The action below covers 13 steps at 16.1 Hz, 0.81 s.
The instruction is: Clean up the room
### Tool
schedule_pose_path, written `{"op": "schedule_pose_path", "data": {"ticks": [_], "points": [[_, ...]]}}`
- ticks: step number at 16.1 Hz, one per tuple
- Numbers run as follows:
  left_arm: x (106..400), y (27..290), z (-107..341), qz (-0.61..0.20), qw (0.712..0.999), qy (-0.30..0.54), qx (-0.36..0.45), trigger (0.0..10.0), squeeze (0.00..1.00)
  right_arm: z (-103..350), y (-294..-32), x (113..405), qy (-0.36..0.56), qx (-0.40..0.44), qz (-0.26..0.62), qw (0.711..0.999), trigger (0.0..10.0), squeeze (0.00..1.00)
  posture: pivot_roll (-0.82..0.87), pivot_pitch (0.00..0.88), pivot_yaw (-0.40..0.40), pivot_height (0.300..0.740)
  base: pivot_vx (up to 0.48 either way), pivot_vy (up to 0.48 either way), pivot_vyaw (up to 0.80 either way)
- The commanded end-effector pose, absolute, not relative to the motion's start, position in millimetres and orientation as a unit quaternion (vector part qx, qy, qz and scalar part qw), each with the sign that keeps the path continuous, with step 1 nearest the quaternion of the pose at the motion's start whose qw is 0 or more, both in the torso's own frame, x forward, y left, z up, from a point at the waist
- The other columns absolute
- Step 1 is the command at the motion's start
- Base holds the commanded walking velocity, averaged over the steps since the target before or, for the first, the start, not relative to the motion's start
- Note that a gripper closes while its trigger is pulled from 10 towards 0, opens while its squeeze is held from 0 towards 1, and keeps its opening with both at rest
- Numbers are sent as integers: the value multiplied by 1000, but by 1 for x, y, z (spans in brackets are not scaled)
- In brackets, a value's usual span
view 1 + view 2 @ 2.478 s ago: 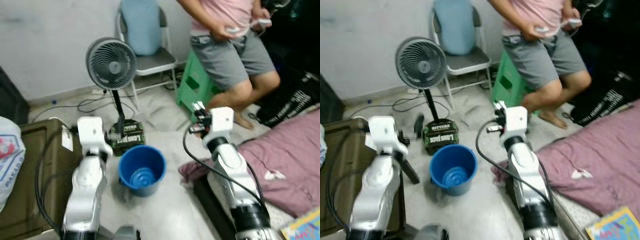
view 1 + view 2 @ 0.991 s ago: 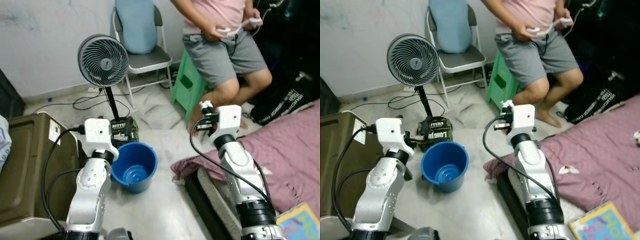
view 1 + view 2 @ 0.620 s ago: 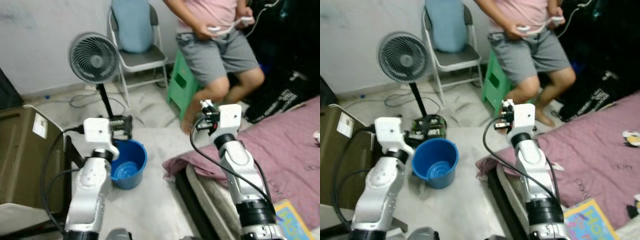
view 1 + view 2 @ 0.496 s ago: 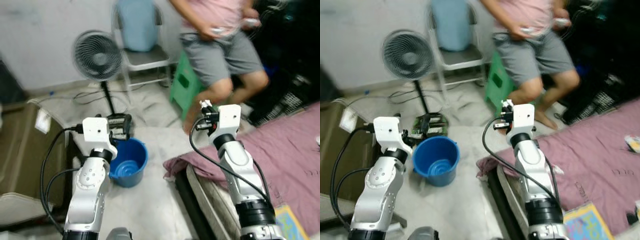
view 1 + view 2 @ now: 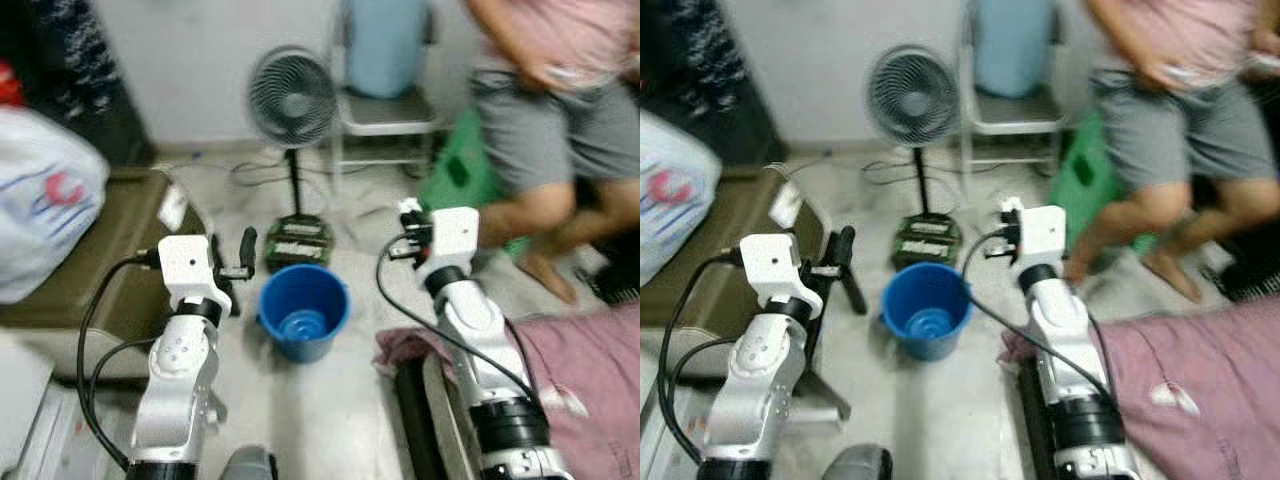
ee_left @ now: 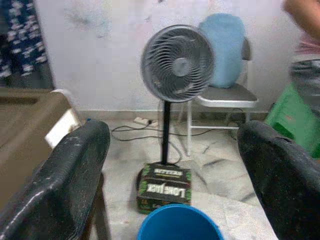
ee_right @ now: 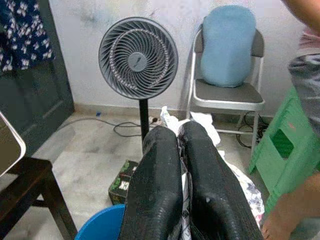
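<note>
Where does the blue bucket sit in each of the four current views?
Left eye view: blue bucket on the floor between the two arms.
Right eye view: bucket centre, between the arms.
Left wrist view: its rim at the bottom edge.
Right wrist view: a slice at bottom left.
Shared landmark: the standing fan behind it.

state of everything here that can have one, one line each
left pincer: open, nothing between its fingers
right pincer: shut on a crumpled white patterned cloth
round blue plastic bucket: upright on the floor, open-topped
grey pedestal fan: standing upright; running or not, cannot tell
grey folding metal chair: unfolded, pale blue cushion leaning on its backrest
green plastic stool: upright
</note>
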State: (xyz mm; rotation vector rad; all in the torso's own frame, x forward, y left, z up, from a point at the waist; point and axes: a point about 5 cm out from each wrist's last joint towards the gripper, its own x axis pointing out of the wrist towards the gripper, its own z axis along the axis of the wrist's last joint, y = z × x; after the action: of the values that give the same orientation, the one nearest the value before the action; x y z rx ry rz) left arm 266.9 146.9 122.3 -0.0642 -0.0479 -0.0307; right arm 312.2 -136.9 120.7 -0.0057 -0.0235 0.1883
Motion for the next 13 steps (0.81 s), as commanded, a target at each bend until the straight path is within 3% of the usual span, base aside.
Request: {"op": "schedule_pose_path", "data": {"ticks": [1,4,10,13], "points": [[267,150,124,-15,999,-27,-31,10000,0,123,-131,314,-14,-1,104,994,10000,0,25,27,-15,740,0,0,800],[265,147,123,-32,998,-27,-40,10000,0,123,-131,314,-14,0,105,994,10000,0,23,27,-18,740,0,0,683],[264,145,124,-48,997,-34,-47,10000,0,123,-132,315,-14,6,102,995,10000,0,24,22,-21,740,0,0,0],[264,145,125,-53,997,-39,-46,10000,0,122,-132,316,-12,5,103,995,10000,0,25,20,-21,740,329,0,0]]}}
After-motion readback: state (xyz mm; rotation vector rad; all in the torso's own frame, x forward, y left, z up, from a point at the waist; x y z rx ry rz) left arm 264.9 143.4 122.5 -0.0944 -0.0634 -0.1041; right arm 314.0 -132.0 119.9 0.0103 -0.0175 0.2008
